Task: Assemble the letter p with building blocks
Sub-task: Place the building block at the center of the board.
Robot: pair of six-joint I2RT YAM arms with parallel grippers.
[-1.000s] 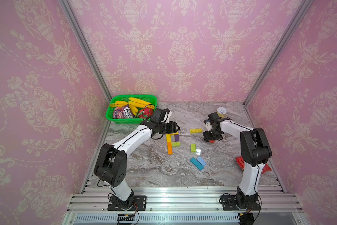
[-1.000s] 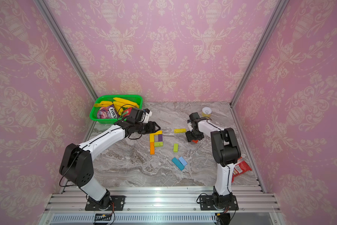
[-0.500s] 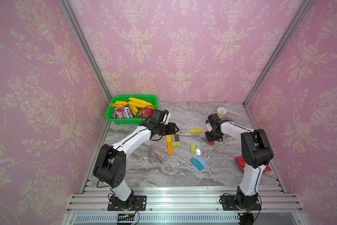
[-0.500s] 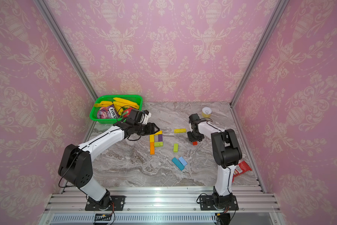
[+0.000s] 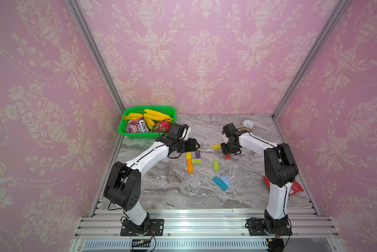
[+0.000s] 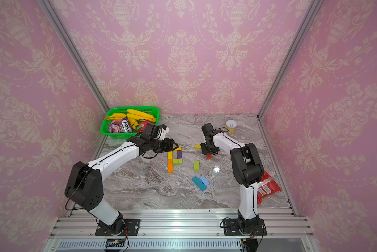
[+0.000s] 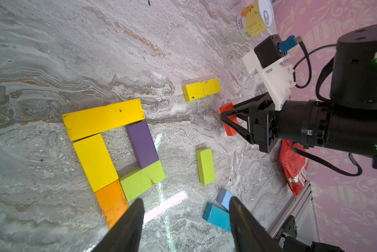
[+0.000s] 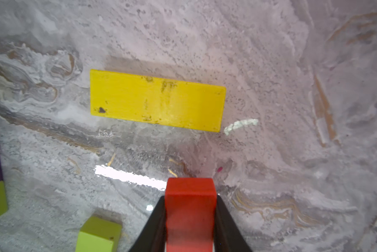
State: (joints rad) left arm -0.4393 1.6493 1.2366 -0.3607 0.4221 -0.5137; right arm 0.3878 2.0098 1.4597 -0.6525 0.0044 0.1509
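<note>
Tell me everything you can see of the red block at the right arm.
The red block is small and rectangular, solid matte red, like painted wood, with squared edges. It is clamped between the black fingers of the right pincer, which press its opposite sides; one end sticks out past the fingertips. It is near the loose yellow block but apart from it. Whether it touches the marble cannot be told.

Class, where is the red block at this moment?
The red block is clamped in the right gripper, close to the loose yellow block, right of the assembled blocks in a top view.
</note>
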